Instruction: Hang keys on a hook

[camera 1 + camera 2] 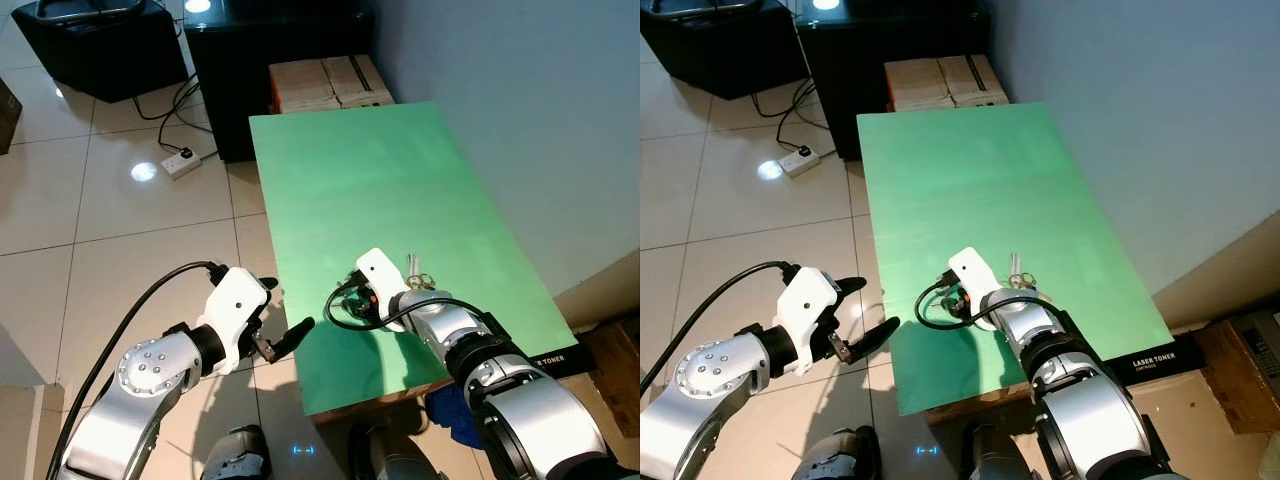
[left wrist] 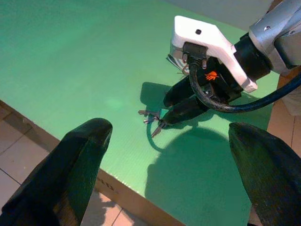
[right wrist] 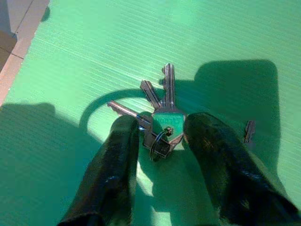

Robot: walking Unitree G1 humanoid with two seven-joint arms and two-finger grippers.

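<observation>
A bunch of silver keys point(image 3: 165, 106) on a ring, one with a green head, lies low on the green table point(image 1: 370, 180) near its front edge. My right gripper point(image 3: 163, 128) is shut on the bunch at the key heads, with a black finger on each side. From the left wrist view the keys point(image 2: 151, 117) stick out past the right gripper's fingertips point(image 2: 165, 123) and cast a shadow on the table. My left gripper point(image 1: 282, 312) hangs open beside the table's left edge, over the tiled floor, with nothing between its fingers.
A small silver metal item point(image 1: 416, 272) lies by my right wrist. Cardboard boxes point(image 1: 330, 82) and a black cabinet point(image 1: 280, 40) stand past the table's far end. A power strip point(image 1: 181, 163) with cables lies on the floor. A grey wall point(image 1: 540, 120) runs along the right.
</observation>
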